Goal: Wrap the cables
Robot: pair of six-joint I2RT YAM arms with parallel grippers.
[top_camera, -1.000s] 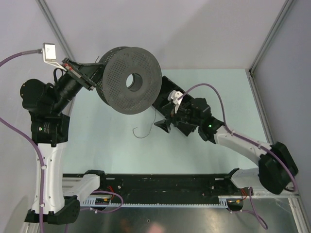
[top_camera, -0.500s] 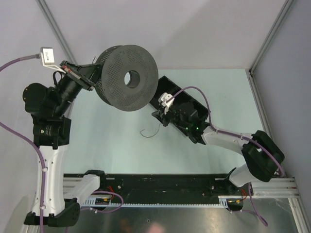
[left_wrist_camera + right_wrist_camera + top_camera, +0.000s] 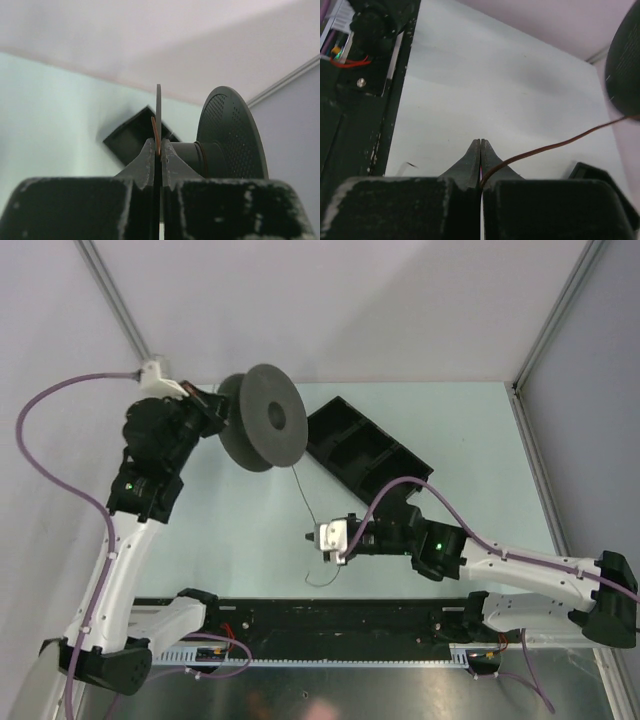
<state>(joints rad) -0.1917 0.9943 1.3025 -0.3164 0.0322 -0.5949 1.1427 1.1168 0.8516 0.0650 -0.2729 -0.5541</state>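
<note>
1 cable (image 3: pixel 555 145), pinched in right end effector (image 3: pixel 480 145), from spool (image 3: pixel 262 418)

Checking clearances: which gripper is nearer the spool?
Left. The left gripper is clamped on the spool; the right gripper pinches the cable away by the near edge of the table.

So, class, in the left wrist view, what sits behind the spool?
A black tray on the table, its left corner showing; the spool covers the rest of it.

Cable (image 3: pixel 545 148) end hanging below right gripper (image 3: pixel 480 145)
</note>
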